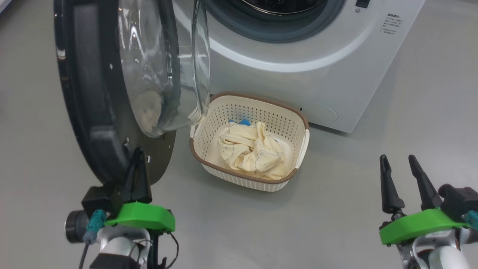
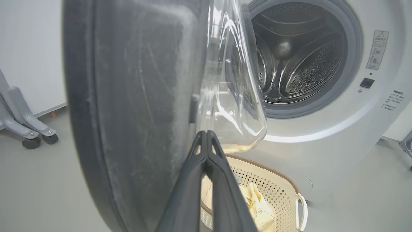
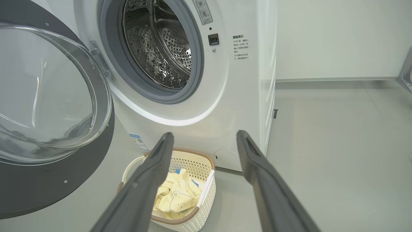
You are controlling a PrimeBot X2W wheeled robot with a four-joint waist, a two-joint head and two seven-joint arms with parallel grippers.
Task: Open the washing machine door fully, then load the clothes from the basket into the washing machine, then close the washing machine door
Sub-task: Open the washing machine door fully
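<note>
Smooth grey floor (image 1: 410, 93), white wall (image 3: 338, 38), grey wheeled stand (image 2: 19, 119)

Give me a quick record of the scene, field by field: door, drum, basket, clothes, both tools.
door: open, swung out leftward
drum: no clothes seen inside
basket: on floor before washer
clothes: cream heap in basket
left tool: shut, at door's lower edge
right tool: open, empty, clear of basket
</note>
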